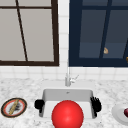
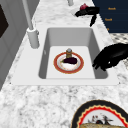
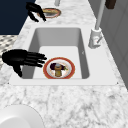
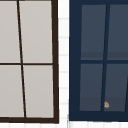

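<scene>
Glossy black human-like robot hand [image 3: 18,58]

Marble counter [image 2: 50,100] bears two plates [image 1: 13,107], seemingly.

A round plate [image 2: 79,67] with a red-orange rim and a white centre lies flat on the floor of the sink basin [image 2: 88,40], toward the front half and a little to the basin's right side. On it rests a dark purple, rounded piece of food [image 2: 70,60], and touching it stands a small brownish, upright item with a grey top [image 2: 69,52]. In the right side view the same plate [image 3: 47,72] shows its rim except for the near edge, with the dark food [image 3: 53,66] partly behind the brown item [image 3: 58,71] at its middle.
</scene>
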You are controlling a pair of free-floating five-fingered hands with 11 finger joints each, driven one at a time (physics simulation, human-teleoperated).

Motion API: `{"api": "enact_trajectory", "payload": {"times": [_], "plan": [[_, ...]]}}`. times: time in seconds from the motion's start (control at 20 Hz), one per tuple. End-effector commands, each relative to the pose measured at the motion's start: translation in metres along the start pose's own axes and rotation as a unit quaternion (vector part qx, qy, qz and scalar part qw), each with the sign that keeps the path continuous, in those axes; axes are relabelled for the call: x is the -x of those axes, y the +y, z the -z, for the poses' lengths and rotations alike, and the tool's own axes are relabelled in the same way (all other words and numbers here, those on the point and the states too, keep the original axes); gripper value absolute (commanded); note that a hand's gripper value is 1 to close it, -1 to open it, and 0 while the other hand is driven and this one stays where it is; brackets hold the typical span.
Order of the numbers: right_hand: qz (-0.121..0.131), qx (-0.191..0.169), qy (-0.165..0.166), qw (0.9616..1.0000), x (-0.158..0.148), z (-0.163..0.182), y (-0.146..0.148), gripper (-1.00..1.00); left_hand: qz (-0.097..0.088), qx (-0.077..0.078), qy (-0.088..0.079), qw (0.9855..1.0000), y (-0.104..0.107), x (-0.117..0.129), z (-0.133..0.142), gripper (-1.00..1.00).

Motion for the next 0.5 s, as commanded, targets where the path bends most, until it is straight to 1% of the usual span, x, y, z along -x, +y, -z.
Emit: {"api": "enact_trajectory", "payload": {"times": [0.0,0.15,0.25,0.35,0.45], "plan": [[0.0,-0.062,-0.009,0.998,-0.012,0.005,0.0,-1.0,0.0,0.0,0.0,1.0,0.0,0.0,0.0,0.0],[-0.001,-0.098,-0.008,0.9951,-0.021,0.009,0.0,-1.0,0.0,0.0,0.0,1.0,0.0,0.0,0.0,0.0],[-0.004,-0.124,-0.005,0.9923,-0.028,0.012,0.0,-1.0,0.0,0.0,0.0,1.0,0.0,0.0,0.0,0.0],[-0.006,-0.15,-0.002,0.9886,-0.035,0.015,0.0,-1.0,0.0,0.0,0.0,1.0,0.0,0.0,0.0,0.0],[-0.01,-0.177,-0.002,0.9841,-0.04,0.02,0.0,-1.0,0.0,0.0,0.0,1.0,0.0,0.0,0.0,0.0]]}}
